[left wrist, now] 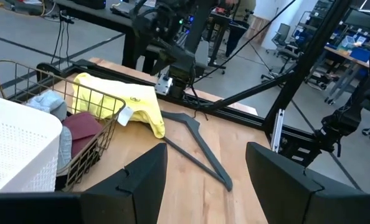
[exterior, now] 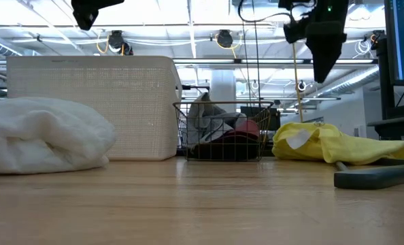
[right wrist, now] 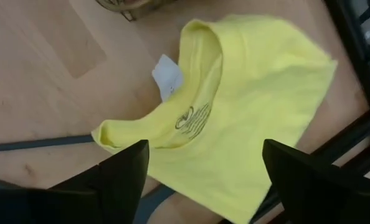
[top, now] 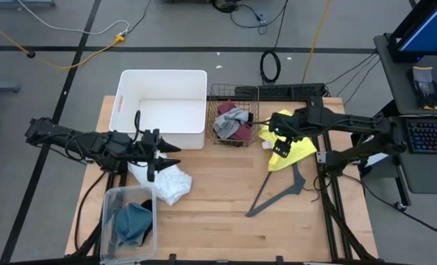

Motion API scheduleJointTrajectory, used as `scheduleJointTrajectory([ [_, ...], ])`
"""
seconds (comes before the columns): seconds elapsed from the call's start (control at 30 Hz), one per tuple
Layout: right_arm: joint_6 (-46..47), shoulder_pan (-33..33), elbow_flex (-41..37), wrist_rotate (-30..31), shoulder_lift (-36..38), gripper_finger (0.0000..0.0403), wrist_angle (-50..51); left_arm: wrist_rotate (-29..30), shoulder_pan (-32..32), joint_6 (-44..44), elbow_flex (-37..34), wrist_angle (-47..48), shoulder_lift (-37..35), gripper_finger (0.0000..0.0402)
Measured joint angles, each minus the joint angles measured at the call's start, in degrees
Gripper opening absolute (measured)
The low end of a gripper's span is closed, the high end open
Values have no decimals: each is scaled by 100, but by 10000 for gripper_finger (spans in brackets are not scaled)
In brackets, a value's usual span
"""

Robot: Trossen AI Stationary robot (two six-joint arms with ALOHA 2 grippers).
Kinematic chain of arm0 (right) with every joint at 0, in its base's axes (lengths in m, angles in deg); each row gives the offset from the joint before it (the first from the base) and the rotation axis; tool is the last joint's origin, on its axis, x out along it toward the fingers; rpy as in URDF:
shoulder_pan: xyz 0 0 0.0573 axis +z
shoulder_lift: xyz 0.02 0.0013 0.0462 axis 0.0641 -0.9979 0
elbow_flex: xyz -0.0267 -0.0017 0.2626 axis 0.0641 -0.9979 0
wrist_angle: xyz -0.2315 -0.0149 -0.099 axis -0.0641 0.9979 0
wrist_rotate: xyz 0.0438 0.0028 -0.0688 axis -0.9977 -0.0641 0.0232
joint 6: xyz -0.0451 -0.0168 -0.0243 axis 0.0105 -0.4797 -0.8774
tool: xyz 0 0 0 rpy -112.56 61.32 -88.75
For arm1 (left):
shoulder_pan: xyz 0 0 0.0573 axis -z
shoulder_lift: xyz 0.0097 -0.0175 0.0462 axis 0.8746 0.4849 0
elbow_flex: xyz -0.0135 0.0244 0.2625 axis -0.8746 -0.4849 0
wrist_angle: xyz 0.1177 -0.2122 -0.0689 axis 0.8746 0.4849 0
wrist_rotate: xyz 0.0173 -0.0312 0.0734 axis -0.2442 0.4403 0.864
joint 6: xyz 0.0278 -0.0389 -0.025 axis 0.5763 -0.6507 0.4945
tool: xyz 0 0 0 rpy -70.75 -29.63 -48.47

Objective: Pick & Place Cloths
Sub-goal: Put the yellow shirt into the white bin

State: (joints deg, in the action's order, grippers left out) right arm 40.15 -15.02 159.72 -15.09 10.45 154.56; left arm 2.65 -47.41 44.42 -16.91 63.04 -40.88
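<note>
At the table's left front corner a clear plastic bin [top: 127,213] holds a crumpled teal-blue cloth [top: 132,222]. Just beside it a bundled white cloth [top: 164,179] lies on the bare wooden table [top: 226,199]. The left gripper [top: 165,154] hangs above that white bundle with its fingers spread apart and nothing between them. Behind it stands a tall white rectangular plastic tub [top: 162,107]; nothing shows inside it from above. Touching the tub's right side is a small wire basket [top: 232,115] containing a grey cloth [top: 232,118] piled over a maroon cloth [top: 243,129]. Right of the basket a yellow T-shirt [top: 290,150] lies flat on the table, its collar and white tag facing up. The right gripper [top: 279,142] hovers over the shirt, fingers released wide and empty. A thin dark grey clothes hanger [top: 277,193] rests in front of the shirt, its hook end at the fabric's edge.
</note>
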Motion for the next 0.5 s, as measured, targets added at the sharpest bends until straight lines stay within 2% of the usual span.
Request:
scheduleJointTrajectory([
  [0.2,-24,-249,-700,0,75,315,-121,1,0,-126,0,-2,0,223],
  [0.5,-61,-660,-1942,-177,212,316,-1067,151,2,-303,0,-41,1,223],
])
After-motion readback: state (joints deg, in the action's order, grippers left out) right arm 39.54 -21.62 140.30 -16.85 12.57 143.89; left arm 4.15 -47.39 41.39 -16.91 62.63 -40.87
